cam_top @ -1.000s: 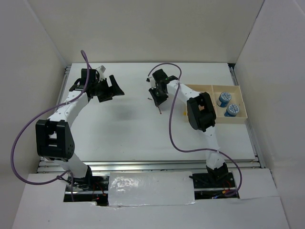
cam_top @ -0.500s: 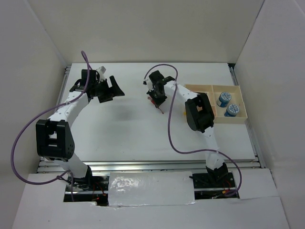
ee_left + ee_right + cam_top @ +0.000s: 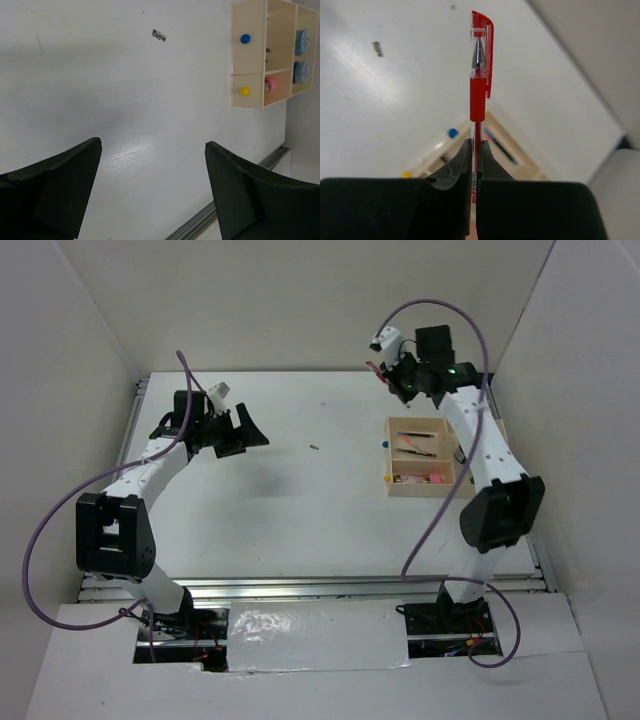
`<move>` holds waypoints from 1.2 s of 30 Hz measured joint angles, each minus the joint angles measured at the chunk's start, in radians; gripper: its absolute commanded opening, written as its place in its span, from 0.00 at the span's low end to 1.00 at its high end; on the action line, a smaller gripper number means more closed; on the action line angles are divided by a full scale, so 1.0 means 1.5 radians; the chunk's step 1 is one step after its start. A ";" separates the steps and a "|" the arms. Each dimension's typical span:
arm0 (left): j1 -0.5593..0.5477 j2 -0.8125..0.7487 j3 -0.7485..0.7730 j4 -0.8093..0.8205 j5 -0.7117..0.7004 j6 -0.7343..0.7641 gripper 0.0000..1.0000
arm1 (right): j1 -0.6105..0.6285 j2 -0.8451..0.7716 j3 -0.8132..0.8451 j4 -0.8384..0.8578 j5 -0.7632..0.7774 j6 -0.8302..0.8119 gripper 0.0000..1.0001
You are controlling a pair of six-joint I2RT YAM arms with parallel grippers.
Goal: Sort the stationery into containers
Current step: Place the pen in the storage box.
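My right gripper (image 3: 476, 145) is shut on a red pen (image 3: 480, 75), which stands up between the pads with its capped tip away from me. In the top view the right gripper (image 3: 392, 375) is raised near the back wall, above the far end of the wooden tray (image 3: 425, 492). The tray holds pens (image 3: 415, 478). In the left wrist view the tray (image 3: 250, 65) also holds two blue-and-white rolls (image 3: 301, 42) and a pink cylinder (image 3: 270, 85). My left gripper (image 3: 245, 430) is open and empty over the table at the far left, also seen in its wrist view (image 3: 154, 145).
A small dark speck (image 3: 314, 448) lies on the white table between the arms. The tray's left side has a blue knob (image 3: 245, 38) and a yellow knob (image 3: 244, 91). White walls enclose the table on three sides. My right arm hides the tray's right part in the top view.
My right arm has lifted the red pen off the middle of the table and swung up and right, over the far end of the tray. The left arm has hardly moved.
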 measured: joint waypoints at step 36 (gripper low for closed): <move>-0.022 -0.009 0.036 -0.044 -0.037 0.048 0.99 | -0.141 0.085 -0.264 0.065 0.010 -0.511 0.45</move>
